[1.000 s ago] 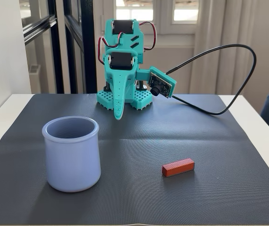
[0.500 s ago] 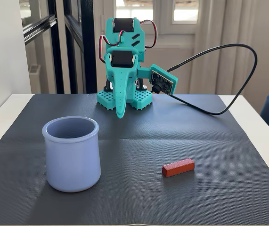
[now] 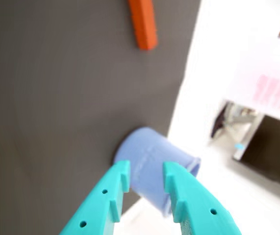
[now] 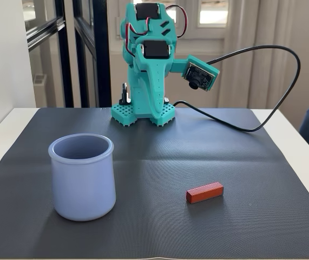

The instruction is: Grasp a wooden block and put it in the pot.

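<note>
The wooden block (image 4: 204, 192) is a small reddish-brown bar lying flat on the dark mat, right of centre in the fixed view. In the wrist view the block (image 3: 143, 24) shows at the top edge. The pale lavender-blue pot (image 4: 82, 176) stands upright at the left of the mat, and the pot (image 3: 152, 152) shows just beyond the fingertips in the wrist view. My teal gripper (image 3: 146, 171) is held up near the arm's base (image 4: 155, 105), far from both. Its jaws stand slightly apart with nothing between them.
A dark ribbed mat (image 4: 159, 157) covers a white table (image 4: 300, 141). A black cable (image 4: 262, 103) loops from the wrist camera over the back right of the mat. Windows and a dark frame stand behind the arm.
The arm has lifted from its folded pose: the gripper tip rose off the mat and the wrist camera moved up and right. Block and pot have not moved.
</note>
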`<state>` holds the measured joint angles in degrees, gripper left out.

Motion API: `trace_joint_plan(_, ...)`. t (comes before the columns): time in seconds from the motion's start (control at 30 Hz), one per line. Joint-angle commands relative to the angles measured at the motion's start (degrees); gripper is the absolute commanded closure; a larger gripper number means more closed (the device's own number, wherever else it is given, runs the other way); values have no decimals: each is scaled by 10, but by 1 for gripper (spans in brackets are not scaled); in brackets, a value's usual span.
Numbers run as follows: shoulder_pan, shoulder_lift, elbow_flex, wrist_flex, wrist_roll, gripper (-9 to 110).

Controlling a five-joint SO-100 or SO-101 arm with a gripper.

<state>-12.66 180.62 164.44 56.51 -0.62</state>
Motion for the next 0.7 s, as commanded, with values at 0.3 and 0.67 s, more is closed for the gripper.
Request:
trace_joint_plan(0.3, -184, -308, -211, -24, -24, 94)
trace_joint_plan(0.67, -209, -438, -215, -138, -37, 93)
